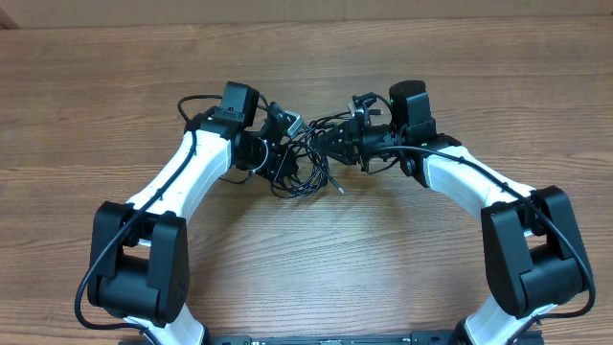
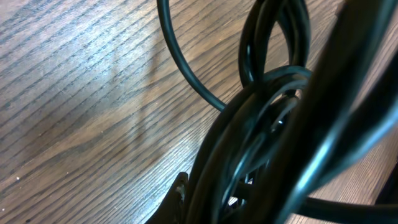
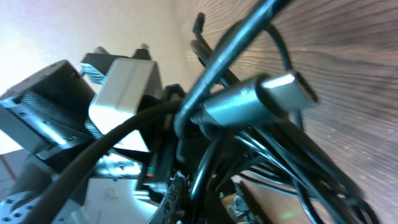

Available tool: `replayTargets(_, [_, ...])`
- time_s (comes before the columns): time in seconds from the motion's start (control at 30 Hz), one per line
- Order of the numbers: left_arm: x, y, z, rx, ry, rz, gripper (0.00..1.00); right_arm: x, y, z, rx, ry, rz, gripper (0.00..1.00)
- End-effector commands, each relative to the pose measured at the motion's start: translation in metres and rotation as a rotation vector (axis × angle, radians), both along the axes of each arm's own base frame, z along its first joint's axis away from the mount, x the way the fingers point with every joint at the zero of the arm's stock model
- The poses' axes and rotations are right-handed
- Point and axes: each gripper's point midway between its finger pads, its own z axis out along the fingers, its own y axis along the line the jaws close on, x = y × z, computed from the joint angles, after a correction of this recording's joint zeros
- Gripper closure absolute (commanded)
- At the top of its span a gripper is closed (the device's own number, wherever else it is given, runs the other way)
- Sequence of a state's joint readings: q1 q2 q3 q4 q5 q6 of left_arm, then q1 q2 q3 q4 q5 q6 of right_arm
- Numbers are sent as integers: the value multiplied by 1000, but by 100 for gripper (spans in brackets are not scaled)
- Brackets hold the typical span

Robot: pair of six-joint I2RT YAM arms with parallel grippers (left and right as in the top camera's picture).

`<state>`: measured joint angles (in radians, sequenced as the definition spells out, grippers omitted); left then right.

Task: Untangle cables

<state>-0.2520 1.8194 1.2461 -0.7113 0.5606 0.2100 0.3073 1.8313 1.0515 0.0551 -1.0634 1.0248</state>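
A brown wooden table (image 1: 316,278) fills nearly every view, its grain running side to side under the overhead camera. Beyond the table's far edge lies a paler tan strip (image 1: 287,10), too narrow to name. Soft light falls on the table, leaving a pale sheen (image 2: 106,74) on the wood

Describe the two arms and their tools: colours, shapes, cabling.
Left arm and right arm match: white curved link shells, boxy black joint housings, a thin black cable along each. Left tool and right tool are black; a small green light shows by the right wrist.
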Motion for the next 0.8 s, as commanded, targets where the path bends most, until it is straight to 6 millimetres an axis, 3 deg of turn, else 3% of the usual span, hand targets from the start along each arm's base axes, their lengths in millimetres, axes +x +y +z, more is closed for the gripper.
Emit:
replayTargets(0.0, [-1, -2, 17, -72, -24, -22, 96, 1, -3, 6, -36, -138, 9, 91])
replayTargets(0.07, [-6, -6, 24, -127, -30, -66, 96, 3, -6, -1, -79, -181, 4, 77])
replayTargets(0.3, [-15, -7, 26, -157, 15, -73, 96, 7, -22, -19, -166, -238, 0, 49])
replayTargets(0.4, [-17, -6, 26, -156, 26, -70, 96, 12, -42, -39, -266, -159, -71, 45])
replayTargets(0.57, [-17, -6, 26, -156, 28, -66, 96, 1, -55, -53, -315, -89, -62, 45])
replayTargets(0.67, [-14, -6, 26, -160, 33, -46, 96, -13, -56, -60, -334, -16, -43, 55])
replayTargets(0.77, [-12, -7, 27, -165, 40, -22, 96, -27, -51, -65, -350, 41, -15, 70])
